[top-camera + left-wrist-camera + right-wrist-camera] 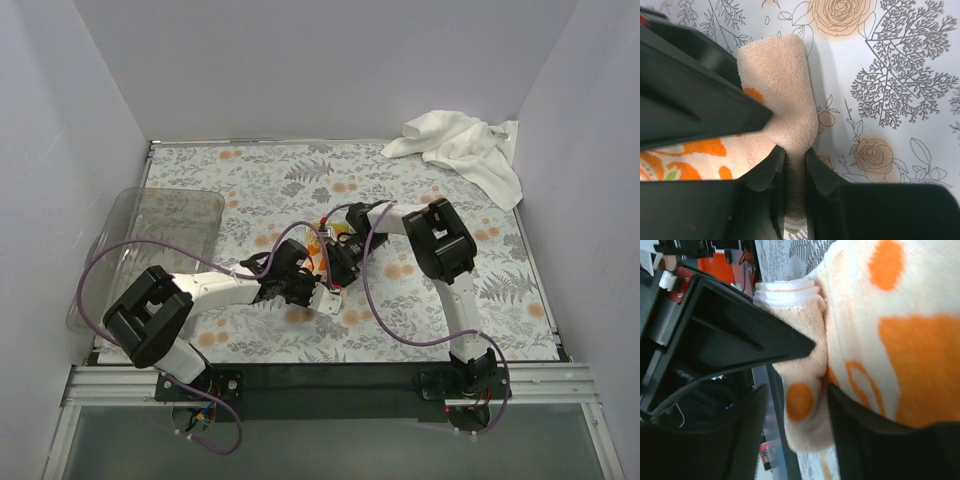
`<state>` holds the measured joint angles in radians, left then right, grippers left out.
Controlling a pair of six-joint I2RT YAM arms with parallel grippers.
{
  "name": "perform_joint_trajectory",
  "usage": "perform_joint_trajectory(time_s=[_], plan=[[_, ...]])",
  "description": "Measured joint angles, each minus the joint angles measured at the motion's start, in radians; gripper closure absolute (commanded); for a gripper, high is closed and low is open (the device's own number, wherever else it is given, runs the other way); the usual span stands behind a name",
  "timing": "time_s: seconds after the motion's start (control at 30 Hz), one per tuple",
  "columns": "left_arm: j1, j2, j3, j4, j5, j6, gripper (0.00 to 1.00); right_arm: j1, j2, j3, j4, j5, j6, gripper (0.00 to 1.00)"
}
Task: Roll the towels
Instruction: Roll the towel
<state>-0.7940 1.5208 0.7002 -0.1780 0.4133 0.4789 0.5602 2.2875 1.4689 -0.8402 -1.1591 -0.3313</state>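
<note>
Left gripper [795,167] is pinched nearly closed on a fold of the small white cloth printed orange and green [780,80], which lies bunched mid patterned tabletop [250,185], probably to anchor that end for rolling. Right gripper [797,415] stands half open, loose around the same cloth, clamping nothing. Large plain white towel [465,150] lies crumpled in the far right corner.

A table covering [300,180] printed with grey ferns and orange blooms lies flat; up close its pattern shows outlined roses and branching leaves. 1 clear plastic tub [170,215] sits at its left edge. An aluminium rail [320,385] runs along the near side, with plain white walls [330,70] around.
</note>
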Motion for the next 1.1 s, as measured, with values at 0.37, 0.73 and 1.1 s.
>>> perform_joint_trajectory(time_s=[0.37,0.73,1.1], plan=[[0.098,0.205,0.280,-0.320,0.224,-0.087,1.00,-0.211,-0.194,-0.021,0.055,0.208,0.027,0.26],[0.282,0.635,0.720,-0.834,0.590,-0.101,0.99,-0.218,-0.631,-0.342,0.287,0.450,0.018,0.10],[0.345,0.872,0.946,-1.141,0.729,-0.114,0.94,0.058,-0.763,-0.505,0.501,0.687,-0.095,0.19]])
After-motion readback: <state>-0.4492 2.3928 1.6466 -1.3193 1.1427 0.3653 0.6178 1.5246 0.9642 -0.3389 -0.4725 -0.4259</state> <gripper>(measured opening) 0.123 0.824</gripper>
